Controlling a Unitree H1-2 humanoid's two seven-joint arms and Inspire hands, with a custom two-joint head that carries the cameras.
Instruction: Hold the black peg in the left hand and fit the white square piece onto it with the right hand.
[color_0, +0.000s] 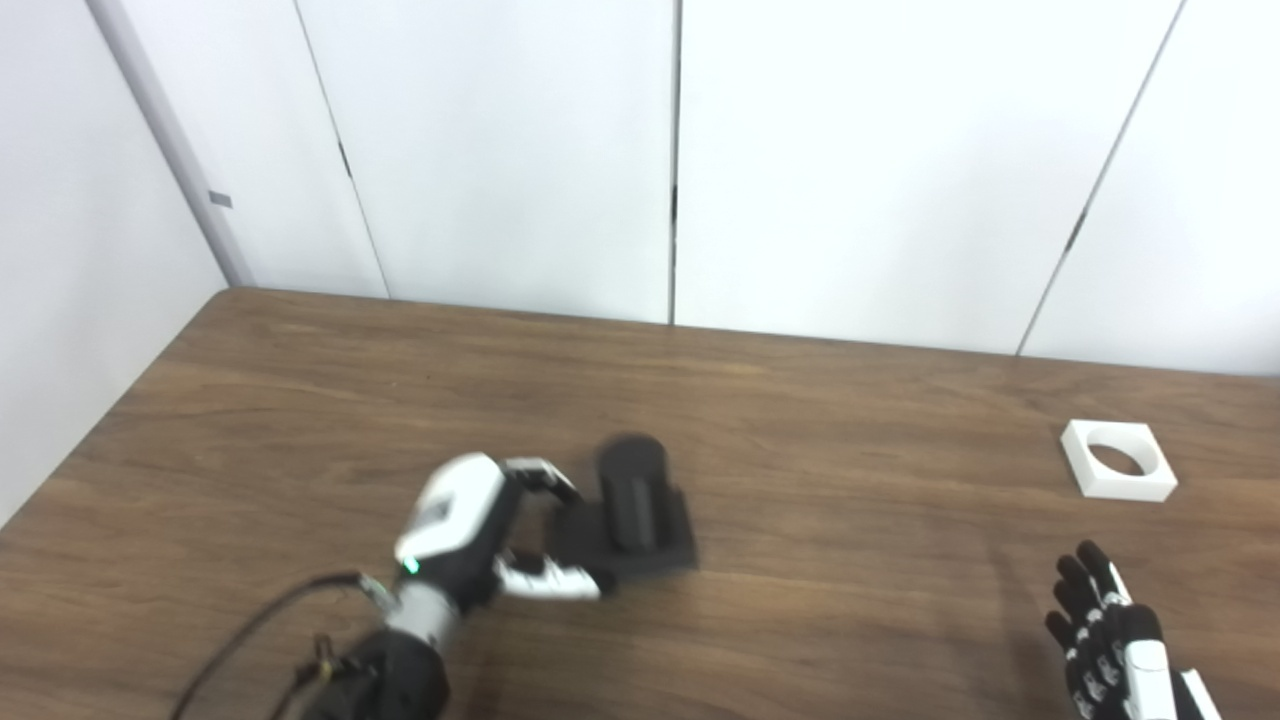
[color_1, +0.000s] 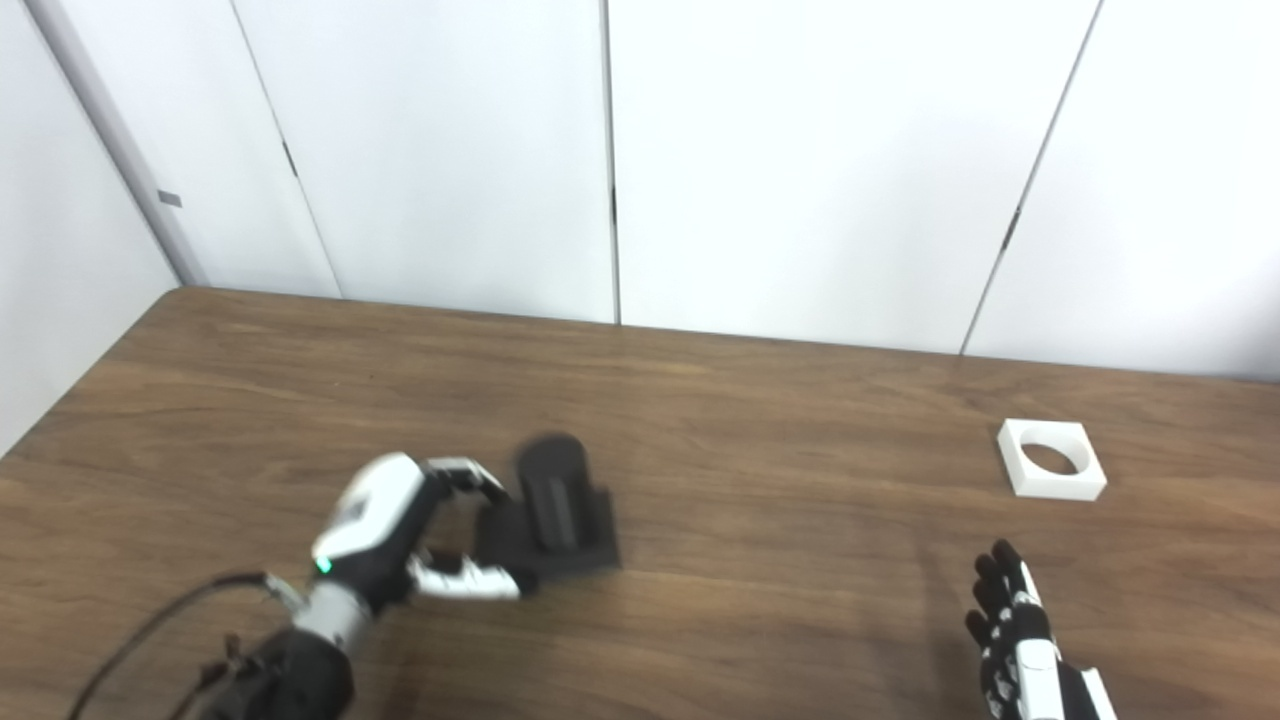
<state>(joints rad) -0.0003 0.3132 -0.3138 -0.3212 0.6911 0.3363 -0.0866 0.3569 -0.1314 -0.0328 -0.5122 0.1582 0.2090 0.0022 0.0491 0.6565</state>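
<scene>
Left robot hand on worktop, fingers spread around base edge of black peg; grip closed, peg upright just to its right. Right robot hand open, empty; white square piece lies beyond it, apart.

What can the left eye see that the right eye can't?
The left eye view shows no more of the right hand, and puts everything further right. Only the right eye view shows a wider strip of bare table to the right of that hand. Both show the left hand with fingers around the black peg base, and the white square piece lying alone, apart from the right hand.
</scene>
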